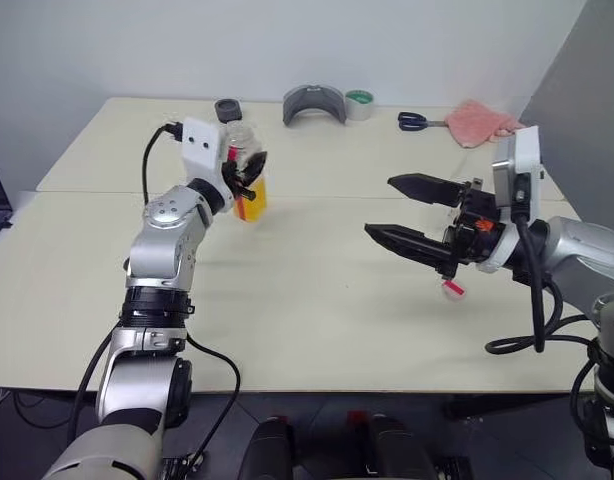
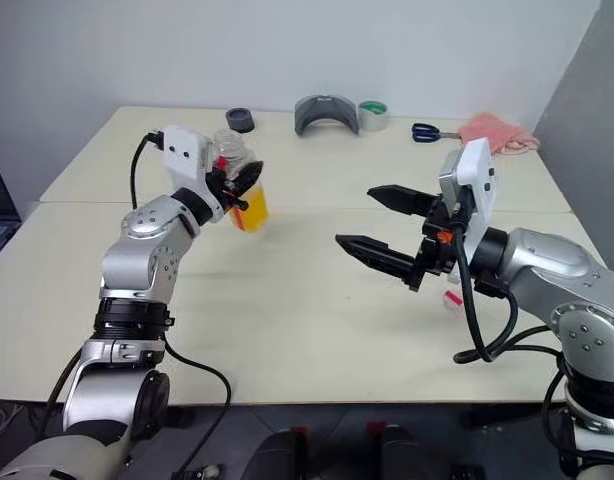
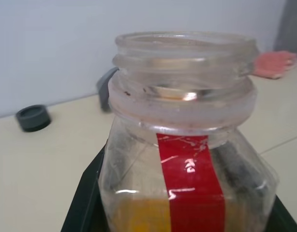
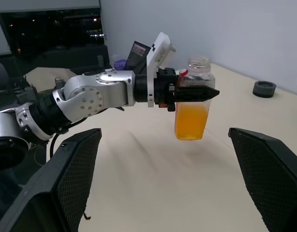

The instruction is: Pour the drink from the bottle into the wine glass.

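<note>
A: Scene layout?

B: Cream table (image 1: 317, 330), two tops butted, seam running across. Left arm (image 1: 162, 260) reaches forward over it. Right arm (image 2: 547, 270) comes in from the right side, pointing left.

A: Left gripper?

B: Left gripper (image 1: 249, 172) is clamped on the bottle (image 4: 193, 99), fingers on either side of its body below the neck. The bottle is upright, held clear above the tabletop, left of centre. Cap is off, the wide neck is open. Red label stripe (image 3: 189, 179) runs down the side.

A: Drink level?

B: The drink (image 4: 190, 121) is orange and fills about the lower half of the bottle.

A: Right gripper?

B: Right gripper (image 1: 407, 212) has its jaws spread wide, nothing between them, roughly level above the table, well apart from the bottle.

A: Anything under it?

B: Foot of the clear wine glass, marked with red tape, on the table below the right wrist.

A: Back of the table?

B: Grey curved holder (image 1: 314, 104), pink cloth (image 1: 479, 121), green-and-white tape roll (image 1: 359, 103) touching the holder's right side, blue-handled scissors (image 1: 417, 121) just left of the cloth, dark round lid (image 1: 228, 108) left of the holder.
</note>
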You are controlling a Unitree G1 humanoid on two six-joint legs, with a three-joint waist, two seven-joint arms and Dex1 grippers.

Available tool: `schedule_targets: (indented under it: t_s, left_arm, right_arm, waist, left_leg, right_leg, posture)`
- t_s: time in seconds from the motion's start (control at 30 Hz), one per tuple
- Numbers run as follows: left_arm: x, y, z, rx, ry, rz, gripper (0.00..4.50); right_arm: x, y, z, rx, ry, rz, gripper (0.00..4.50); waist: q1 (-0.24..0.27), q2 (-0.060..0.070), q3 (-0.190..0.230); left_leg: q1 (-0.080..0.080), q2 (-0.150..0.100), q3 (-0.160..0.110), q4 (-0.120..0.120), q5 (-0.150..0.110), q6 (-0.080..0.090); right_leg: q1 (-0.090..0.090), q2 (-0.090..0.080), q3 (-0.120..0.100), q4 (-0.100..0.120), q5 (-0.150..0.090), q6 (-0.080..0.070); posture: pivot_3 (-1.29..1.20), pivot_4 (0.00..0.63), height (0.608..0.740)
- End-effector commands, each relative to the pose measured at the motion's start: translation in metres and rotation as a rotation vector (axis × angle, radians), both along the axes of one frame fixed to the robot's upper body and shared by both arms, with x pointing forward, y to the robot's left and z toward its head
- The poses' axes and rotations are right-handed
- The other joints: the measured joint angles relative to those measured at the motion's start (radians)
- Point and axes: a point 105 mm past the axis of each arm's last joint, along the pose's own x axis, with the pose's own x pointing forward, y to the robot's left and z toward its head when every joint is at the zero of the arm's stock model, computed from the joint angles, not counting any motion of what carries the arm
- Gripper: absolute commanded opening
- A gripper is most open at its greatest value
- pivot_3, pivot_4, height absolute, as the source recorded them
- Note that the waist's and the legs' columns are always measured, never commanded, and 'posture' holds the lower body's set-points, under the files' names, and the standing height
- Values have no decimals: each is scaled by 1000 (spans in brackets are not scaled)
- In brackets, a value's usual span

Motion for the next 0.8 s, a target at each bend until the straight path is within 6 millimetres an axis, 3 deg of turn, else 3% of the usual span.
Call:
schedule_targets:
  t_s: [0.03,0.23,0.8]
  left_arm:
    - [4,25,12,-29,-88,172,1772]
    - [5,50,1,-25,-103,288,1772]
    - [10,54,-28,-106,-59,236,1772]
  right_arm:
    - [-1,9,11,26,-55,46,4488]
    - [-2,14,11,30,-52,82,4488]
    - [4,20,12,38,-58,79,4488]
  waist:
    - [0,0,0]
    - [0,0,0]
    - [0,0,0]
  left_leg:
    - [0,0,0,0,0,0]
    - [-1,0,0,0,0,0]
    - [-1,0,1,0,0,0]
  right_leg:
    - [0,0,0,0,0,0]
    - [0,0,0,0,0,0]
    - [0,-1,-1,1,0,0]
  posture:
    - [0,150,740]
    - [0,150,740]
    - [0,150,740]
